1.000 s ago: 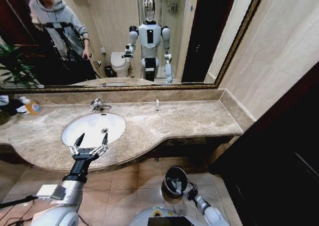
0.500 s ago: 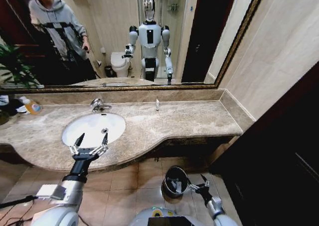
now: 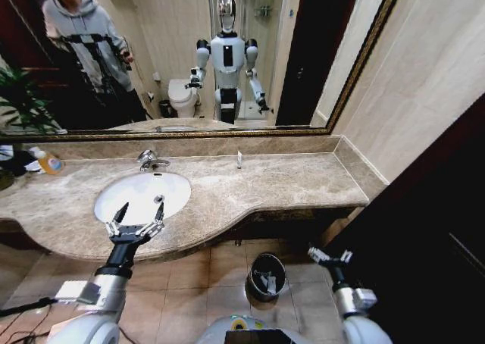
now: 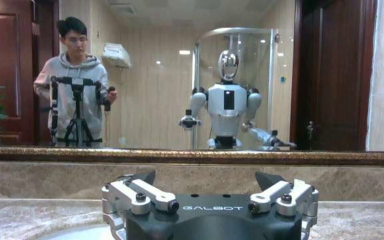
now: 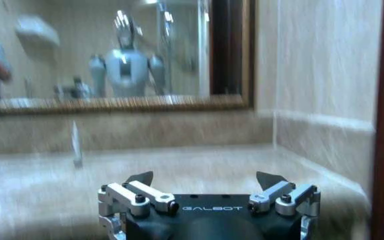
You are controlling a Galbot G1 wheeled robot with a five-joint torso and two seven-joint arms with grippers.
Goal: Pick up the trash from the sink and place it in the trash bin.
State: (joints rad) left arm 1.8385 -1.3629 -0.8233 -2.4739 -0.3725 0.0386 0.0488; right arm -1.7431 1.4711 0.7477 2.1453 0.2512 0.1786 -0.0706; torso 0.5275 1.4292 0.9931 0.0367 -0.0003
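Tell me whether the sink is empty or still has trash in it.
Empty, as far as the head view shows: the sink bowl is bare white, with the open left gripper over its front rim.

It is a bathroom: a sink [image 3: 142,195] in a marble counter [image 3: 258,185], a wide mirror [image 3: 189,52], a toilet [image 3: 182,95] reflected.

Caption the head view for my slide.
Left gripper open over the sink; right gripper open beside the floor trash bin.

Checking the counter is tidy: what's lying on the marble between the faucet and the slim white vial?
Nothing: in the head view the marble between the faucet and the slim white vial is bare.
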